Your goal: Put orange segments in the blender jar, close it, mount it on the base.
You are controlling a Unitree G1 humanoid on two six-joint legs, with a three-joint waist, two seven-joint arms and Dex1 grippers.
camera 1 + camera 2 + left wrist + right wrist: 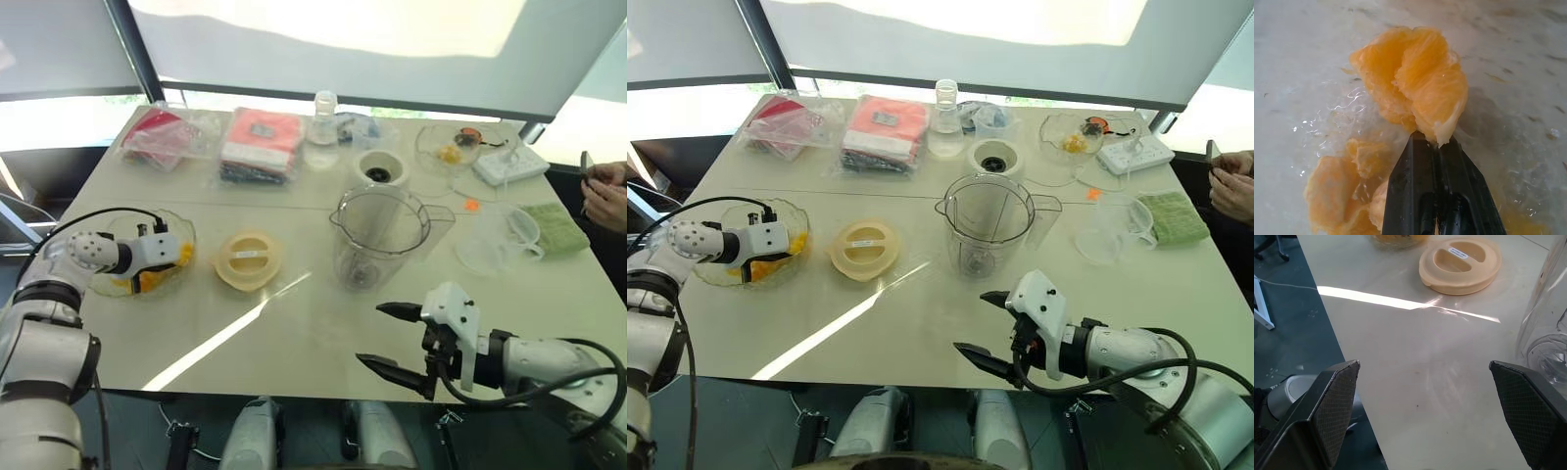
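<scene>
Closest to the robot, the right pincer (392,340) hangs over the front edge of the counter (294,333) with its two black fingers spread wide and nothing between them, so it looks like it is waiting for its turn. A little farther, on the left, the left pincer (1437,147) reaches down into a clear bowl (181,257), because that is where the orange segments (1415,88) sit. Its fingers are squeezed shut on the edge of one juicy clump, while more pieces lie wet in the bowl under it. This looks like the start of the first job, picking up fruit. Beside the bowl lies a flat cream lid (248,259), off so the top stays open for now. It has a small white sticker, but the words are too tiny to read. Near the middle stands the blender jar (380,235), upright, open and empty, ready for fruit to drop in. Just behind it sits the base (380,168), white with a dark hole on top, waiting for the jar. Farther back lie plastic bags (260,142) with red things inside; one has a label that cannot be read.
</scene>
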